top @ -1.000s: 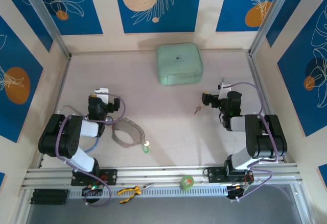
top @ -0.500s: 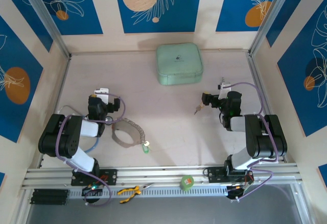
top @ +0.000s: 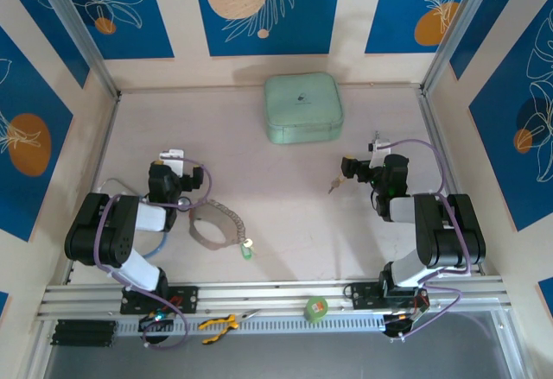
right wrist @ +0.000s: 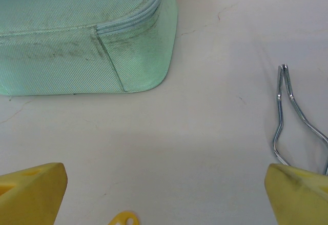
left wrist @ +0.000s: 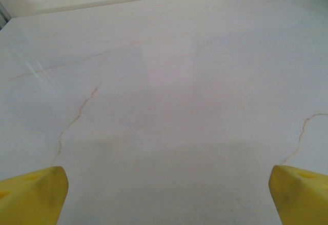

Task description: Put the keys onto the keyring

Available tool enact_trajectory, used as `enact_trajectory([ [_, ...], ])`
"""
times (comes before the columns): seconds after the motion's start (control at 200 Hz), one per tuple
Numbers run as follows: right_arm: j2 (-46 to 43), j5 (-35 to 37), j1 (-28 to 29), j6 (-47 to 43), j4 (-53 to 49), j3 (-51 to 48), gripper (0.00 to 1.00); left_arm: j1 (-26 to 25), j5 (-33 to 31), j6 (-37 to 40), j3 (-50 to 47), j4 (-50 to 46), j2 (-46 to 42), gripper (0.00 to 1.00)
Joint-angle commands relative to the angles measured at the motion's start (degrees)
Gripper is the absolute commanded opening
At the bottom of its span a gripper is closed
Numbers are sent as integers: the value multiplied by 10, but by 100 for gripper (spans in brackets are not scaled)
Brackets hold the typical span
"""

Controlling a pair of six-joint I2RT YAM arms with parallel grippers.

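Left gripper: jaws wide apart, nothing between them, touching nothing; bare table under it. From above it sits at 9 o'clock on the table.

Keyring: at 4 o'clock from the left gripper, near it, lying flat. Judged light, floppy and chain-like, so it will sag and slide. Best pinched on 1 side of the loop and held up so an opening faces the other arm.

Green-headed key: at 4 o'clock of the keyring, just beside it; cannot tell if it is threaded on. Judged light, stiff, slippery metal. Best gripped by the plastic head, flat faces between the pads.

Yellow-headed key: at 8 o'clock from the right gripper, close. Its yellow head shows at 6 o'clock in the right wrist view. Same handling as the other key.

Right gripper: jaws wide apart, holding nothing.

Steel forceps: at 2 o'clock in the right wrist view, apart from the fingers.

Mint pouch: at 11 o'clock in the right wrist view.
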Motion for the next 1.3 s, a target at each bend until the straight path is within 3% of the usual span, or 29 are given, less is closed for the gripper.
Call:
enact_trajectory([
  [0.0, 3, -7, -4, 4, 5, 6, 99, 7, 18, -1, 9, 5, -9, 100],
  [0.135, -45, -89, -15, -16, -76, 31, 99, 7, 7, -3, -5, 9, -38, 100],
  [0.225, -101, -67, -7, -11, -200, 81, 99, 8, -25, -16, 16, -66, -80, 100],
  [0.325, -145, -54, -1, 26, -245, 98, 99, 7, -36, -16, 49, -156, -123, 100],
  [0.48, -189, -64, 14, 105, -308, 109, 97, 7, -49, -35, 48, -192, -191, 100],
  [0.64, -206, -53, 61, 166, -420, 136, 89, 7, 3, -96, 73, -301, -249, 100],
  [0.8, -187, -56, 126, 229, -576, 196, 86, 6, 87, -141, 118, -379, -227, 100],
  [0.88, -177, -10, 169, 277, -628, 219, 87, 7, 77, -167, 158, -481, -230, 98],
  [1.115, -169, 24, 294, 330, -635, 220, 82, 0, 81, -241, 141, -622, -330, 89],
  [1.29, -138, 15, 341, 329, -624, 238, 81, -64, 48, -286, 139, -728, -359, 81],
])
